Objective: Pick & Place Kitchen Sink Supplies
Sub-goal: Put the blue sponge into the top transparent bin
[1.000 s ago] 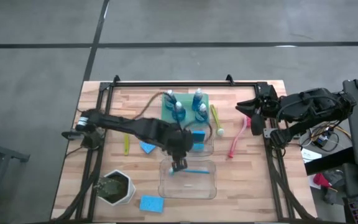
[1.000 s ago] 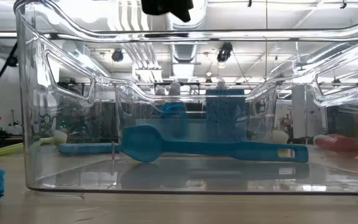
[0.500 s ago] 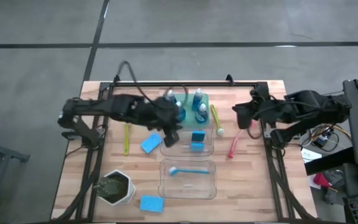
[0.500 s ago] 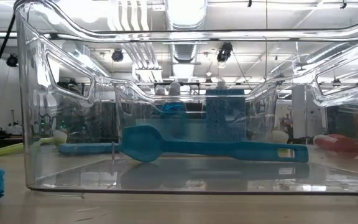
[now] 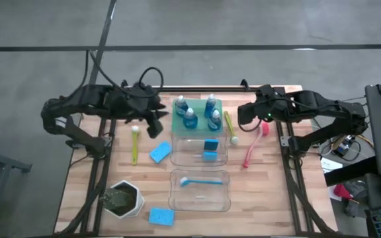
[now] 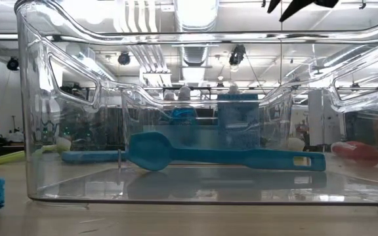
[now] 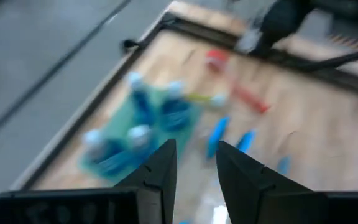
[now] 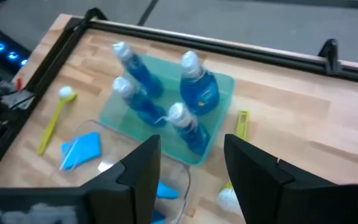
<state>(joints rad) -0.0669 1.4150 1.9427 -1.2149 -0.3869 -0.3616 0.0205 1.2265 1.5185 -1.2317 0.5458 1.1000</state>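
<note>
1. The left jaws (image 5: 156,125) stand parted with a narrow gap and hold nothing. A second ago they hung over the near clear bin (image 5: 200,190); now they sit just left of the green tray (image 5: 198,122), over the tabletop (image 5: 270,192).
2. The right jaws (image 5: 242,117) are open and empty. They have moved slightly left and down and now hover just right of the green tray.
3. Four clear bottles (image 5: 190,118) of blue liquid with white caps stand upright on the tray.
4. In front of the tray, the far clear bin (image 5: 200,151) holds two blue sponges (image 5: 210,145).
5. The blue brush (image 5: 200,180) lies flat in the near bin, its long axis running left to right, head to the left.
6. Right of the tray lie a yellow-green brush (image 5: 230,127) and a pink-red brush (image 5: 253,147), both running roughly front to back.
7. Left of the tray lie another yellow-green brush (image 5: 135,143) and a loose blue sponge (image 5: 159,153).
</note>
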